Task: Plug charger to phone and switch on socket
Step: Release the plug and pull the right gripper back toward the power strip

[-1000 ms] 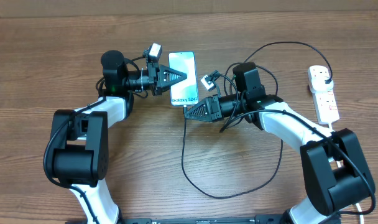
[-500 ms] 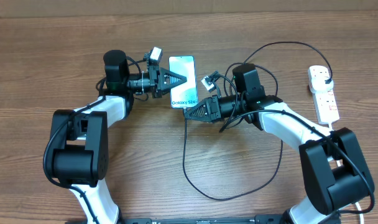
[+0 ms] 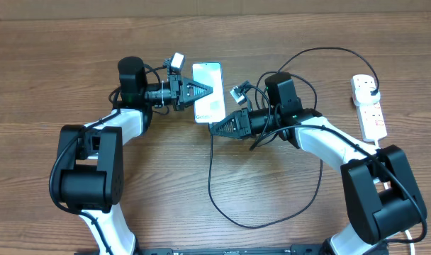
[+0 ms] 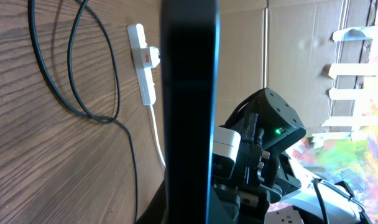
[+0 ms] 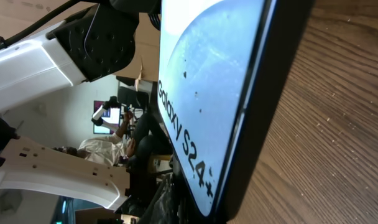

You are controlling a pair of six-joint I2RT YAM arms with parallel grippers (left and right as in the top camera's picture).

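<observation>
Depicts the plugging-in step. Holds the phone (image 3: pixel 208 106) near the middle of the table (image 3: pixel 59 57) in the left gripper (image 3: pixel 210 88), clamped on its long edge. Pinches the charger (image 3: pixel 209 166) at its tip in the right gripper (image 3: pixel 214 129), fingers together, just beside the phone's lower end. Calls next for opening the right gripper to let go of the tip. Leaves the socket (image 3: pixel 367 106), well apart at right, probably not yet switched.

Lays out phone, cable loop and socket together from overhead. Gives the phone's dark edge from the left wrist and its lit screen from the right wrist. Shows the tip in neither.
</observation>
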